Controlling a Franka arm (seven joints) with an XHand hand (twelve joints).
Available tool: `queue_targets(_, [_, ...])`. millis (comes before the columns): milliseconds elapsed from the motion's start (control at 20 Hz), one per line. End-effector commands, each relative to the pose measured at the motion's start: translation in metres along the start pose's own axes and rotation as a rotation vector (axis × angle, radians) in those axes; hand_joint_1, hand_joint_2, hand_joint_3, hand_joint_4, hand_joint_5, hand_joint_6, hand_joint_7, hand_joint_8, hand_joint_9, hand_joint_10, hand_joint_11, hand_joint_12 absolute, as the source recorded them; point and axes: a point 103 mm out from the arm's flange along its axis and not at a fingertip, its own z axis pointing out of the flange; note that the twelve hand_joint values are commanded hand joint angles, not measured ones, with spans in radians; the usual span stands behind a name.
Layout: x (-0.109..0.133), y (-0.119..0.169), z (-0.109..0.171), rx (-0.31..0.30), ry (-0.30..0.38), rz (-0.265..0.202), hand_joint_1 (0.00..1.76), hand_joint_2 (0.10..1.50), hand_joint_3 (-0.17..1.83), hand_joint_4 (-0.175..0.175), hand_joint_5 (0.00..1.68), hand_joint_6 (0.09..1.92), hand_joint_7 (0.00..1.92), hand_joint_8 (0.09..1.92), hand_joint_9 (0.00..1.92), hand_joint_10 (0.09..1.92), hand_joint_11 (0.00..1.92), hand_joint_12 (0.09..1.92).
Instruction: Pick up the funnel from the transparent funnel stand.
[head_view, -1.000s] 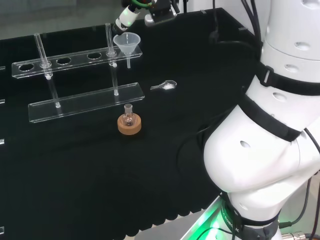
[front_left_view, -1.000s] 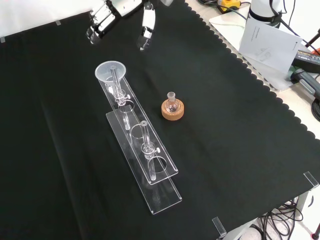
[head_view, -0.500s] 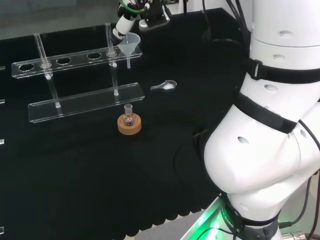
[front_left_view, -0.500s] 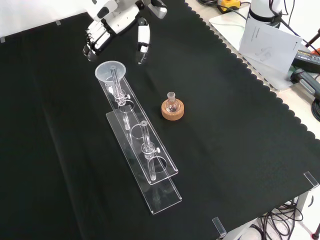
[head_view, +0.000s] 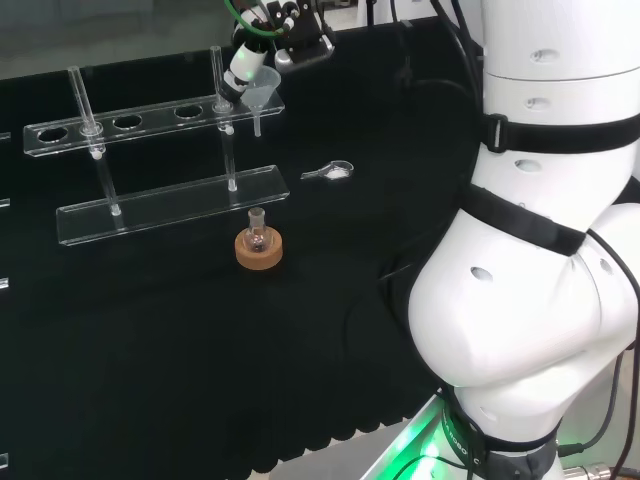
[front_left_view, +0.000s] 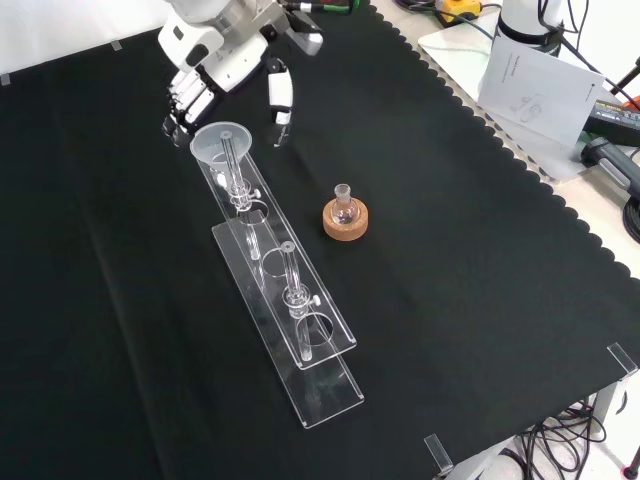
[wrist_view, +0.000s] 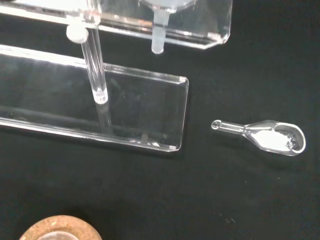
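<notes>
1. We see the hand (front_left_view: 222, 62) at the far end of the transparent funnel stand (front_left_view: 285, 318), entering from the top of the front view, with its fingers (front_left_view: 183, 100) spread and only slightly bent and its thumb (front_left_view: 280, 95) held apart from them.
2. The hand holds nothing that we can make out; it reads as open.
3. The funnel (front_left_view: 220, 142) sits just below the fingertips in the front view, its wide mouth upward, seated in the end hole of the stand's upper shelf.
4. In the head view the hand (head_view: 247, 62) overlaps the funnel's (head_view: 261, 95) rim at its upper left; we cannot tell whether a fingertip truly touches the rim or merely stands in front of it.
5. From the wrist view we look past the palm at the funnel's stem (wrist_view: 158, 32), which hangs down through the shelf, and at the stand's clear base plate (wrist_view: 135, 112).
6. A clear spoon (wrist_view: 265, 136) with a little white powder lies on the black cloth (front_left_view: 470, 250) beside the base plate's end, apart from it.
7. Farther from the hand, a small flask (front_left_view: 344, 207) rests on a cork ring (front_left_view: 346, 222), beside the funnel end of the stand and well clear of the funnel.
8. Two clear upright posts (front_left_view: 288, 270) join the shelf to the base; the nearer one to the hand stands just beside the funnel.
</notes>
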Motion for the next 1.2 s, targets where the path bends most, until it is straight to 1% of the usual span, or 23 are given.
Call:
queue_targets(50, [-0.003, 0.010, 0.007, 0.013, -0.010, -0.005, 0.53, 0.71, 0.26, 0.024, 0.04, 0.09, 0.00, 0.21, 0.07, 0.82, 0.15, 1.53])
queue_targets(250, [-0.005, 0.017, 0.011, 0.013, -0.006, -0.009, 0.55, 0.71, 0.26, 0.024, 0.04, 0.09, 0.00, 0.22, 0.07, 0.82, 0.16, 1.53])
queue_targets(750, [-0.010, 0.028, 0.018, 0.019, -0.008, -0.008, 0.57, 0.73, 0.26, 0.018, 0.06, 0.09, 0.00, 0.35, 0.14, 0.83, 0.21, 1.51])
queue_targets(1000, [-0.011, 0.030, 0.020, 0.020, -0.025, -0.010, 0.57, 0.74, 0.28, 0.008, 0.10, 0.09, 0.01, 0.55, 0.31, 0.74, 0.24, 1.49])
queue_targets(1200, [-0.010, 0.033, 0.022, 0.018, -0.046, -0.011, 0.58, 0.74, 0.30, 0.000, 0.14, 0.09, 0.04, 0.62, 0.40, 0.71, 0.26, 1.47])
